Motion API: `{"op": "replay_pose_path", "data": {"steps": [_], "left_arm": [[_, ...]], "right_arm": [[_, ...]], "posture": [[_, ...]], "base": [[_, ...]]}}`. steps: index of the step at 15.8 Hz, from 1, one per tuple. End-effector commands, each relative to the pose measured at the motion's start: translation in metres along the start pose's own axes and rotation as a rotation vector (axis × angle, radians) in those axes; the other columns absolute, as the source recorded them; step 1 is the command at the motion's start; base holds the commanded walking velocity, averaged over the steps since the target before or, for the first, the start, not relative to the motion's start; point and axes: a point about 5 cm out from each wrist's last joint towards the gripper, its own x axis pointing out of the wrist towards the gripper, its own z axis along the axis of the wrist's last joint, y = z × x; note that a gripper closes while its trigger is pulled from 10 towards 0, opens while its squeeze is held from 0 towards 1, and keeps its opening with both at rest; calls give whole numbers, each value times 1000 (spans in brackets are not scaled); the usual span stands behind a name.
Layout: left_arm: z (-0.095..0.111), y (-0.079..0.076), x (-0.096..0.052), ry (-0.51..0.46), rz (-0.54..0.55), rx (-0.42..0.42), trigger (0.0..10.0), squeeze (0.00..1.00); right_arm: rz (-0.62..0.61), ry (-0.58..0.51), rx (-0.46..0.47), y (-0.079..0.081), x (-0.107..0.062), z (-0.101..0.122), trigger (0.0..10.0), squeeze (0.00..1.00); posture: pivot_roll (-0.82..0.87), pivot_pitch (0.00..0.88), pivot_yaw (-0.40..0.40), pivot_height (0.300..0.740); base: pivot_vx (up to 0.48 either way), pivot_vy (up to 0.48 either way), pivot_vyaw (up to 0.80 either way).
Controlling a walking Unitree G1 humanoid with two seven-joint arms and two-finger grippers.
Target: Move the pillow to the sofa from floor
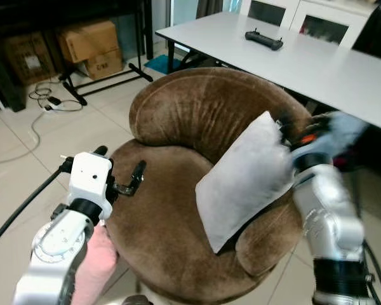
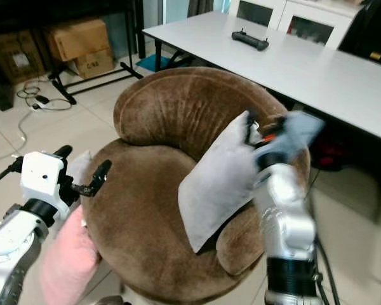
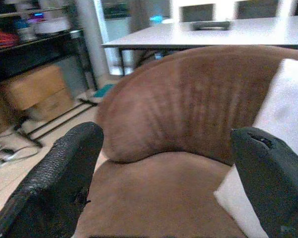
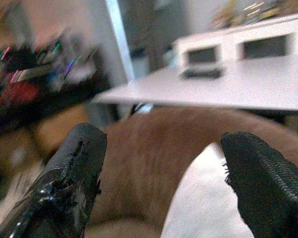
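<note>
On the brown sofa [image 1: 178, 210] the grey pillow [image 1: 244, 178] leaned against the armrest, both the right gripper [image 1: 286, 136] by its top corner and the left gripper [image 1: 124, 178] with jaws released, so placing looked finished and withdrawal seemed next.

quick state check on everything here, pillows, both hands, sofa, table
grey pillow: on the sofa seat, tilted, leaning on the backrest
pink pillow: on the floor beside the sofa
left hand: open, over the sofa's edge
right hand: open, at the grey pillow's top corner
sofa: upright
table: a black controller lies on it
</note>
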Motion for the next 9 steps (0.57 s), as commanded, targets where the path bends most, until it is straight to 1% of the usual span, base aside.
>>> {"op": "replay_pose_path", "data": {"steps": [1,2,3,6,7,9], "left_arm": [[2,1,-2,-1,34,18,10000,0],[1,0,-2,4,47,39,10000,0],[0,-1,-3,4,60,39,10000,0],[-1,-2,-6,0,81,39,10000,0],[0,-2,-7,-2,94,46,10000,0],[0,-1,-13,-3,118,31,10000,0]], "right_arm": [[27,27,-30,3,-2,-1,10000,0],[53,61,-60,6,-7,-7,10000,0],[73,100,-95,10,-12,-13,10000,0],[104,164,-158,16,-17,-24,10000,0],[112,195,-164,18,-17,-27,10000,0],[107,223,-119,20,-17,-31,10000,0]], "posture": [[159,0,-96,740],[163,0,-108,740],[163,0,-112,740],[173,0,-116,740],[180,0,-119,740],[194,0,-131,740]], "base": [[0,0,0],[0,0,0],[0,0,0],[0,0,0],[0,0,0],[0,0,0]]}}
